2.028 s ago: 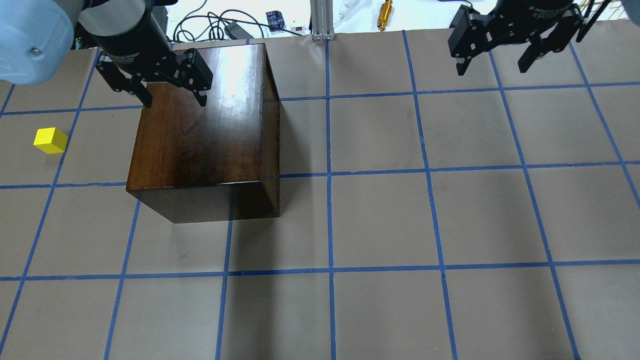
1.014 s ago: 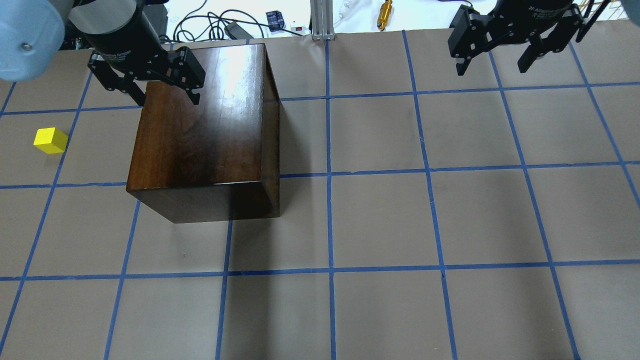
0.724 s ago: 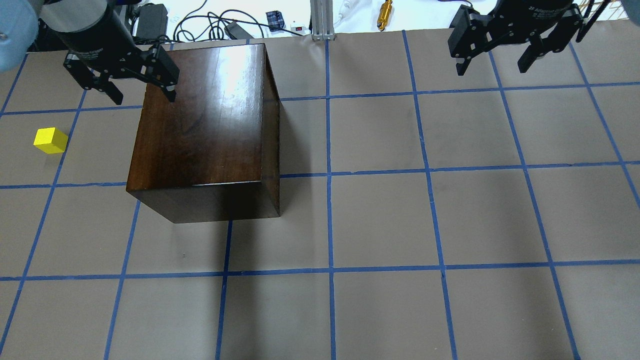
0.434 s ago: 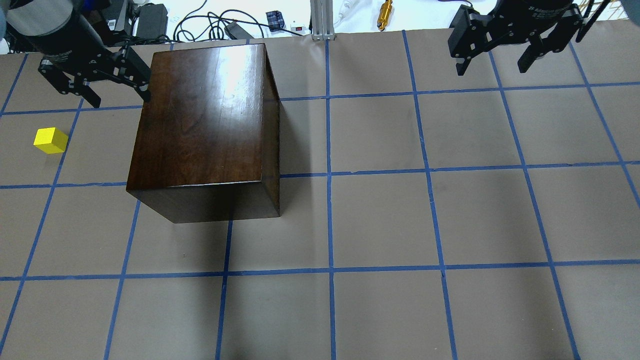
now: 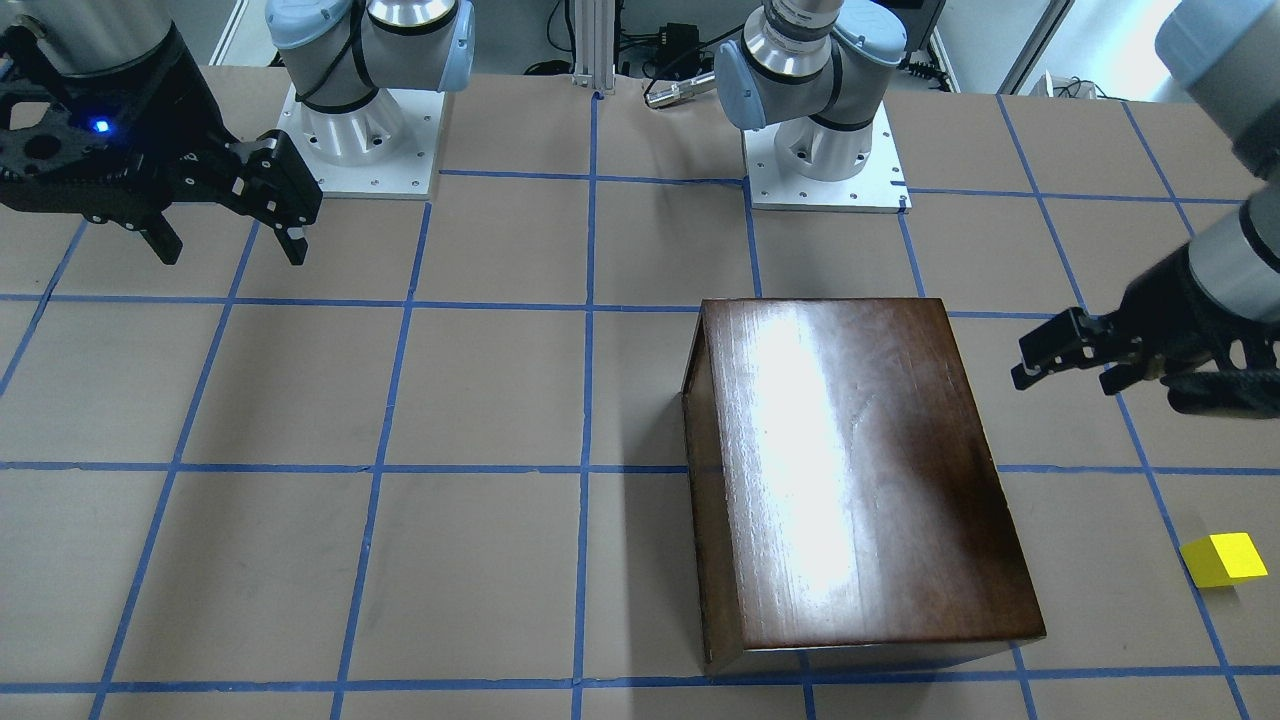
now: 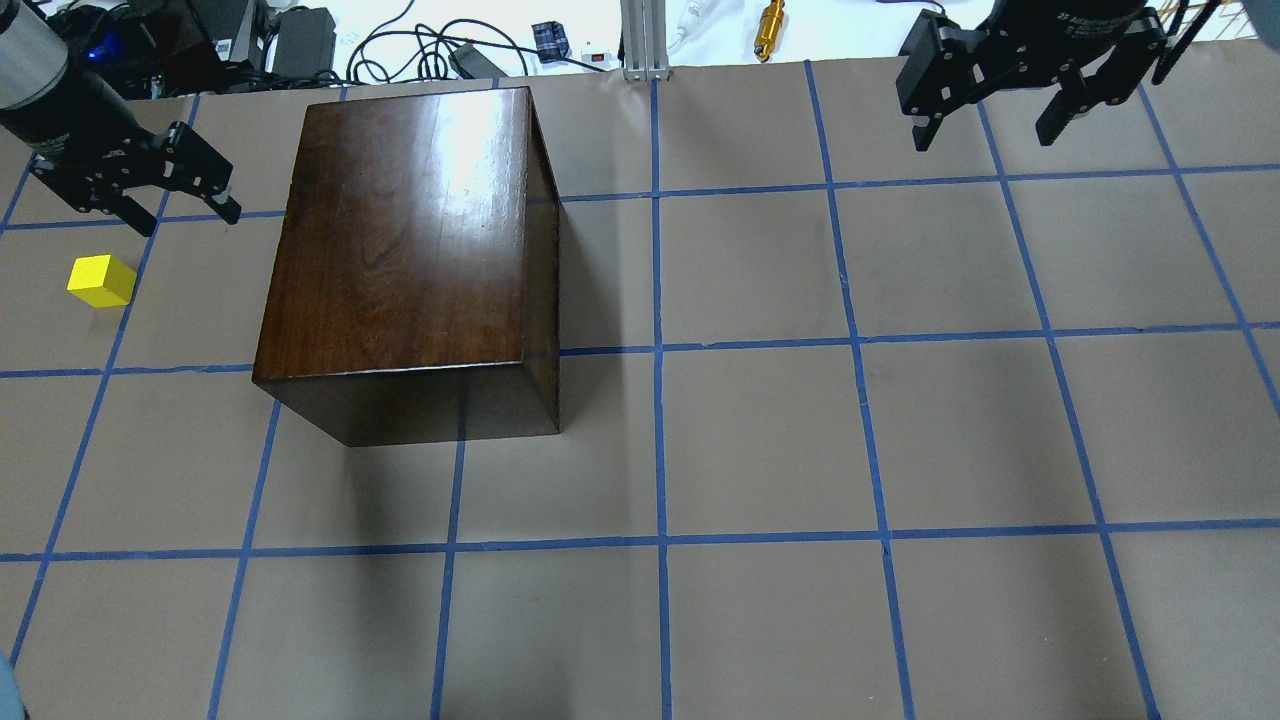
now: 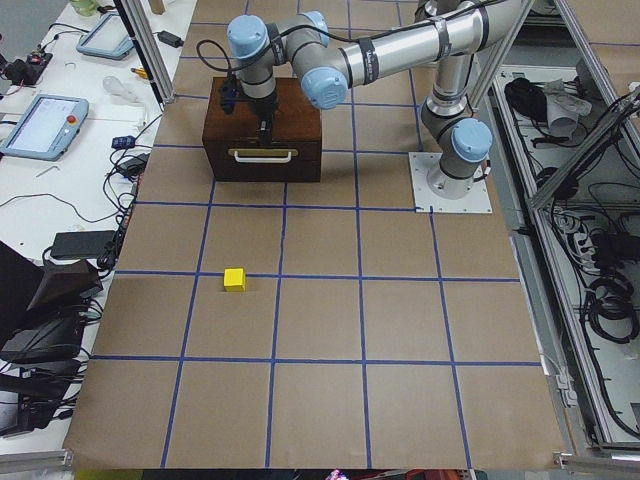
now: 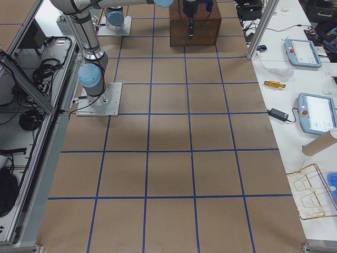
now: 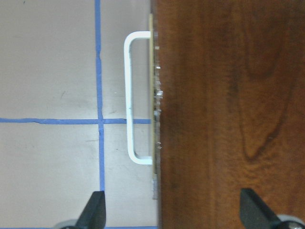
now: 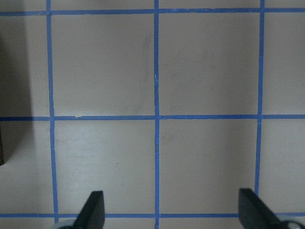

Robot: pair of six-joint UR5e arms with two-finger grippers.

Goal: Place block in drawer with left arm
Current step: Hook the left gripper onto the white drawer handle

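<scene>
The yellow block [image 6: 101, 281] lies on the table to the left of the dark brown wooden box [image 6: 400, 230]; it also shows in the front view [image 5: 1224, 560] and the left side view [image 7: 234, 280]. The drawer [image 7: 264, 155] is shut in the box's left face. Its metal pull [image 9: 131, 98] shows in the left wrist view. My left gripper [image 6: 188, 220] is open and empty. It hangs over the box's left edge, above the pull, with one fingertip [image 9: 95, 210] over the table and the other over the box top. My right gripper [image 6: 982, 142] is open and empty at the far right.
Cables, a gold fitting [image 6: 770, 28] and an aluminium post [image 6: 640, 40] lie past the table's far edge. The two arm bases [image 5: 350, 130] [image 5: 825, 150] stand on white plates at the robot's side. Tablets [image 7: 40, 125] lie on the side bench.
My left gripper has moved left from above the box top to its left edge, staying open. The block, the box and the right arm have not moved.
</scene>
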